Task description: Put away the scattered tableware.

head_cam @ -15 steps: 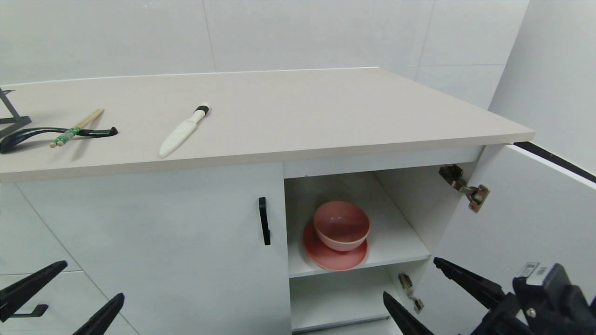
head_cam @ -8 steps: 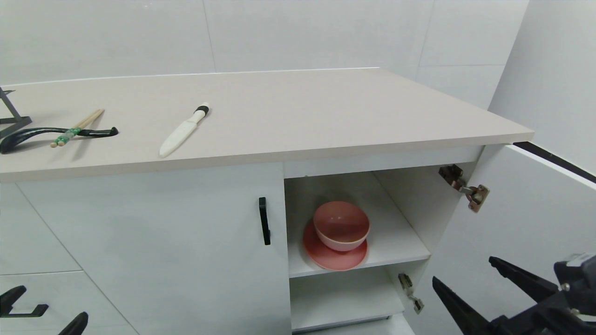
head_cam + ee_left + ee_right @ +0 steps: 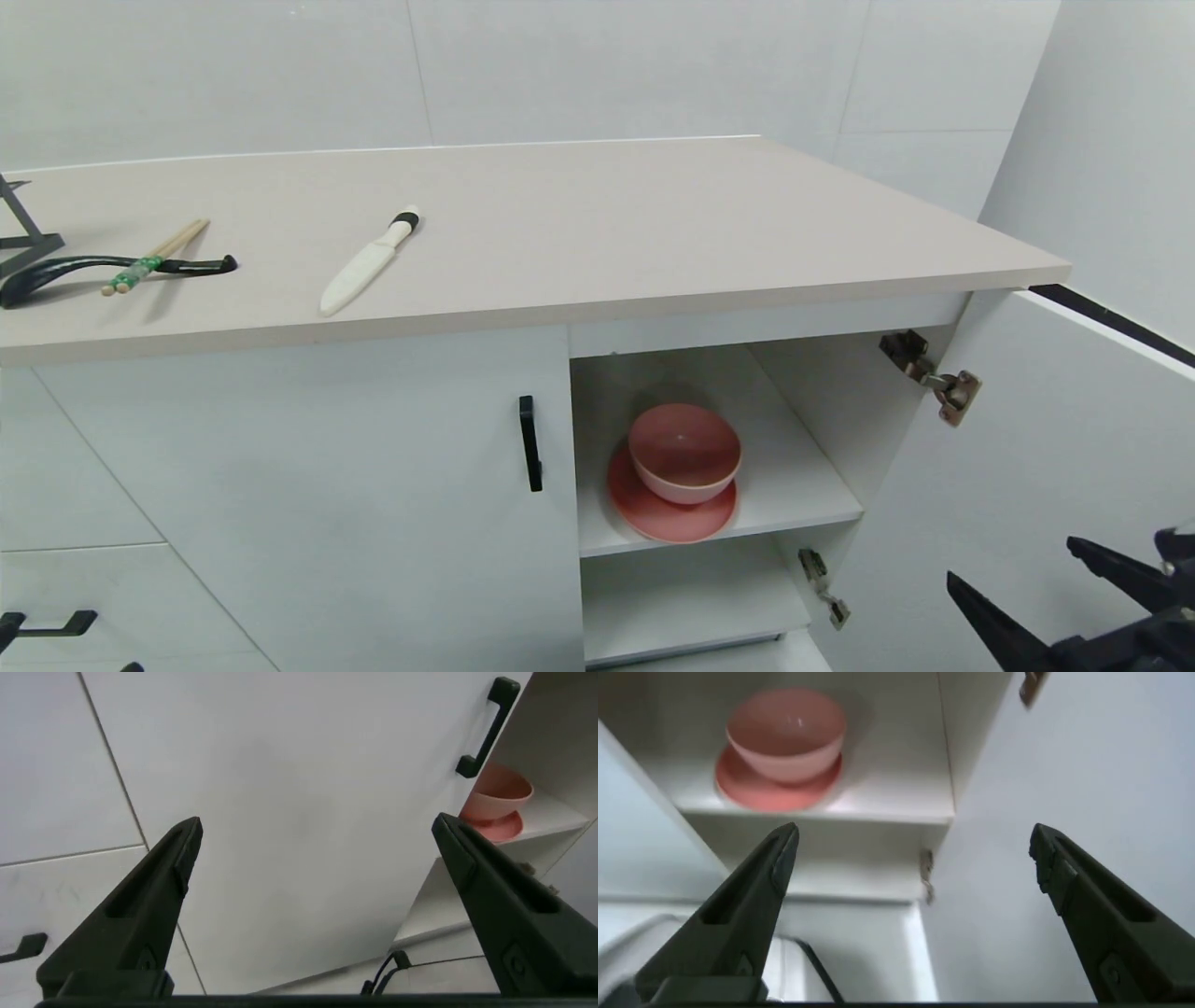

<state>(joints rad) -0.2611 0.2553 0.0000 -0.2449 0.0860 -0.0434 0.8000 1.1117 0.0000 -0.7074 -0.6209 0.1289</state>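
Both grippers hang low, fingers spread wide and holding nothing: left gripper (image 3: pixel 318 826) before the closed door (image 3: pixel 280 765), right gripper (image 3: pixel 1008 557) near the open door (image 3: pixel 1055 420). The smooth pink bowl (image 3: pixel 684 455) sits on its flat plate (image 3: pixel 667 523) on the cupboard shelf. On the matte counter (image 3: pixel 607 224), far left, lie a cream knife (image 3: pixel 366 263), slim wooden chopsticks (image 3: pixel 154 254) and a black ladle (image 3: pixel 56 271) — next, I'd judge. I'd raise an arm clear of the counter edge first.

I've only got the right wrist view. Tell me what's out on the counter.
Observer: A white knife, chopsticks and a black utensil lie on the counter.
Operator: Report the other cabinet door.
Observer: The left door is shut, its handle next to the open compartment.
Operator: Give me the left gripper.
Observer: The left gripper is open and empty, facing that shut door.
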